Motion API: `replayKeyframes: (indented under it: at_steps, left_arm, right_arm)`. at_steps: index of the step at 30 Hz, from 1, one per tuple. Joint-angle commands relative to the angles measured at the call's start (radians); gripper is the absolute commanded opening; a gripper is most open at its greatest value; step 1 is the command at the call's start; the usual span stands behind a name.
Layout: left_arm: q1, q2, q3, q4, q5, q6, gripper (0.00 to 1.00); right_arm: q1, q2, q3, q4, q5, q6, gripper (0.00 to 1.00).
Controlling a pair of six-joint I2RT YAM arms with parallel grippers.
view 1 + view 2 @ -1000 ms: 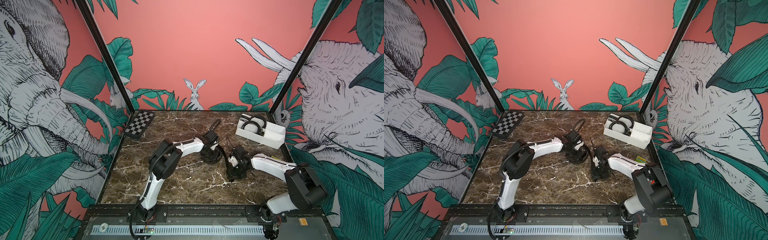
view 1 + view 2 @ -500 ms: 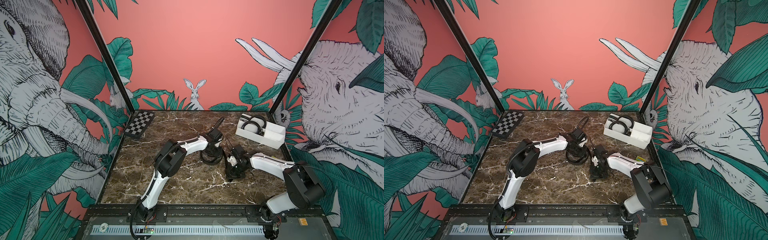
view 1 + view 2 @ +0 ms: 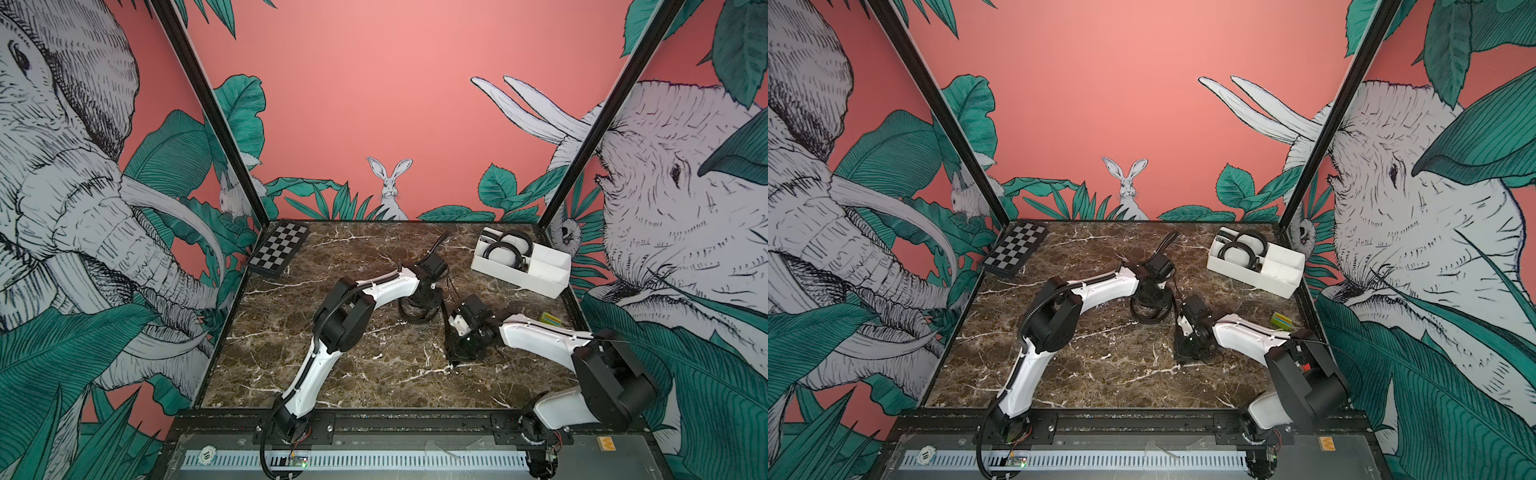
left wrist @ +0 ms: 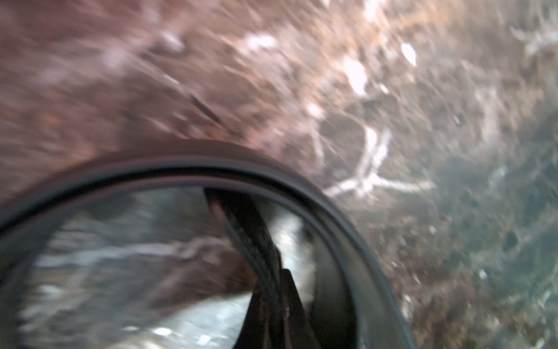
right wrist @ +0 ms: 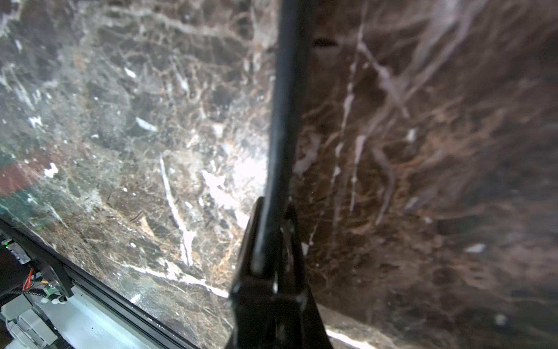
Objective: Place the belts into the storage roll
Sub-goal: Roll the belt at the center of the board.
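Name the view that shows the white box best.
A top view: the whole box shows at the table's far right corner, coiled belts inside. Both top views show it nearly alike. The wrist views miss it, showing marble and a black strap.

L wrist view is blurred thruout: the belt [image 4: 271, 169] looping ahead of the L claw [image 4: 273, 290] is smeared, its curve is cut off by frame edges either side of the claw, but the claw's tips can be made out. In R wrist view the belt runs ahead of the R claw [image 5: 273, 211] & off the frame edge, w/ the tabletop [image 5: 453, 151] on one side blurred. In both top views each claw's tips sit hidden under its own wrist; contents of the storage roll [image 3: 515, 281] are too small to count.
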State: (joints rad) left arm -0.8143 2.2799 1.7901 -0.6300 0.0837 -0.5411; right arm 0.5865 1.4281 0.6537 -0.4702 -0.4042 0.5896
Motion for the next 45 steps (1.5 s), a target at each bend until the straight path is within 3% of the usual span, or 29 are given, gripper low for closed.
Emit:
replayKeyframes:
  at_steps: [1,6,19,26,27,31,33,39,43,45]
  left_arm:
    - [0.084,0.104,-0.048,-0.111,-0.160,-0.011,0.00]
    - [0.137,0.115,-0.019,-0.107,-0.168,-0.002,0.00]
    - [0.167,0.150,0.045,-0.126,-0.159,-0.029,0.00]
    - [0.166,0.121,-0.033,-0.053,-0.063,-0.082,0.00]
    - [0.166,0.112,-0.051,-0.037,-0.061,-0.088,0.00]
    - [0.166,0.107,-0.060,-0.039,-0.050,-0.086,0.00]
    - [0.167,0.107,-0.059,-0.040,-0.043,-0.086,0.00]
    - [0.167,0.115,-0.049,-0.040,-0.035,-0.087,0.00]
    - [0.170,0.119,-0.041,-0.045,-0.035,-0.089,0.00]
    - [0.169,0.119,-0.036,-0.046,-0.032,-0.089,0.00]
  right_arm:
    - [0.024,-0.016,-0.092,-0.087,0.007,0.044,0.00]
    - [0.061,-0.061,-0.127,-0.089,-0.006,0.086,0.00]
    - [0.321,-0.109,-0.155,-0.073,-0.040,0.232,0.00]
    - [0.321,0.085,0.024,-0.001,-0.036,0.115,0.01]
    - [0.321,0.123,0.061,0.009,-0.054,0.095,0.06]
    - [0.298,0.164,0.221,-0.125,-0.020,-0.006,0.45]
    - [0.252,0.151,0.275,-0.202,-0.007,-0.057,0.57]
    - [0.009,0.139,0.416,-0.325,0.012,-0.206,0.66]
    - [-0.078,0.254,0.567,-0.340,0.125,-0.285,0.67]
    - [-0.099,0.335,0.637,-0.313,0.120,-0.308,0.67]
